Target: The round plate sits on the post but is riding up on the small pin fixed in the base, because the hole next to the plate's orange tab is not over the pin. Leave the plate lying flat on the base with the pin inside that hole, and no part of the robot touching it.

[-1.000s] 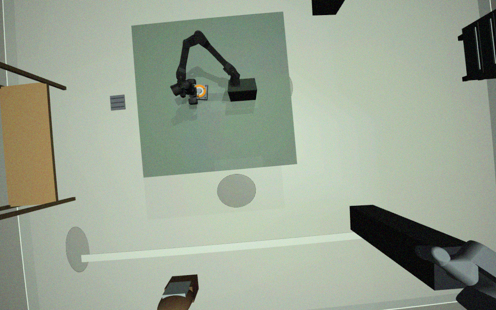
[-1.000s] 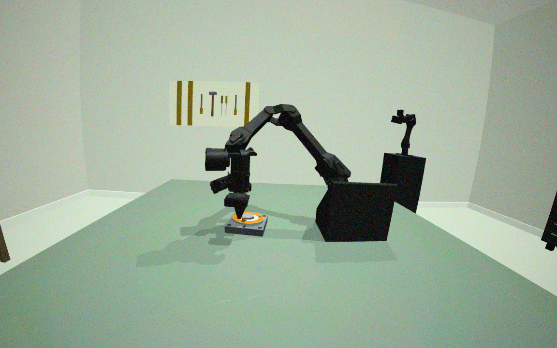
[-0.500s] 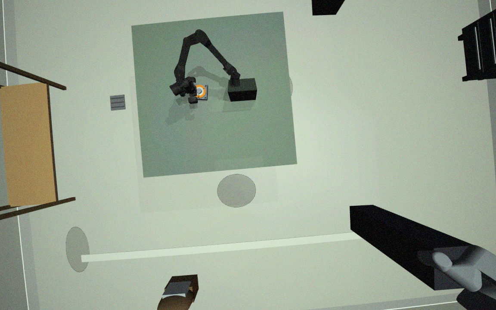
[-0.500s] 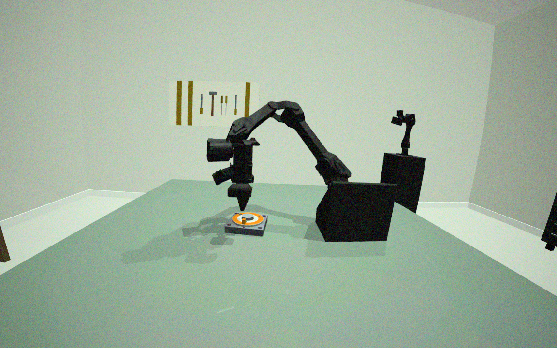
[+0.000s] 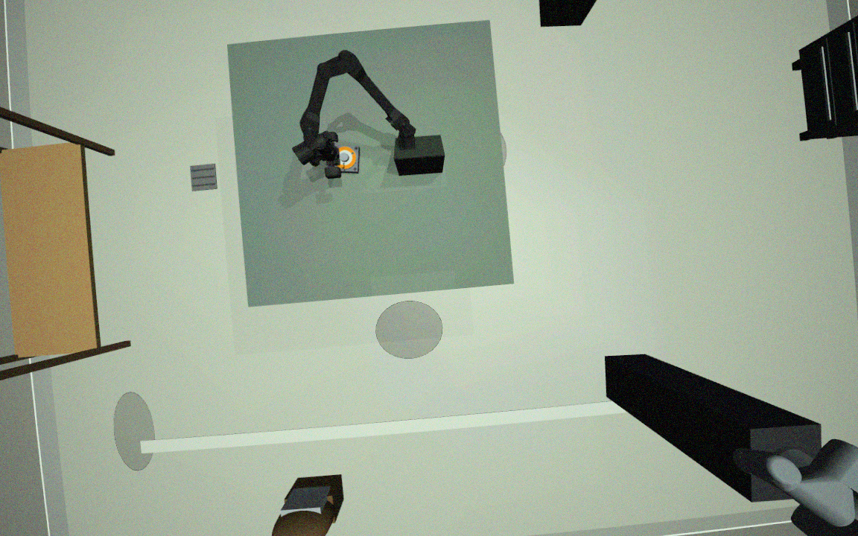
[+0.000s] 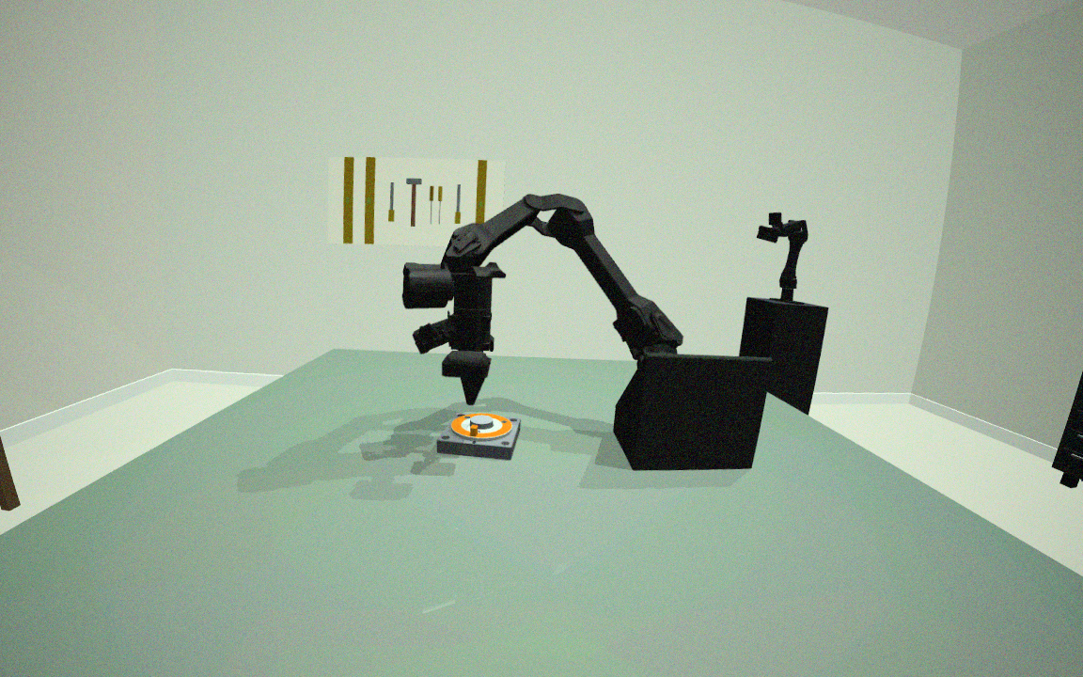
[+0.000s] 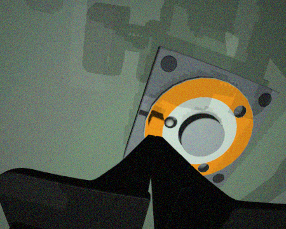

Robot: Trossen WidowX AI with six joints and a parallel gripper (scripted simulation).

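The round orange-and-white plate sits around the post and looks flat on the grey square base. Its orange tab lines up with the dark mark on the base's edge. The small pin shows as a round bright tip inside the hole beside the tab. My gripper is shut and empty. Its tips hang a little above the plate, with a visible gap, and hide part of the plate's rim in the wrist view.
The base stands on the green table top. The arm's black mounting block stands to the right of the base. Two other holes show in the plate's orange ring.
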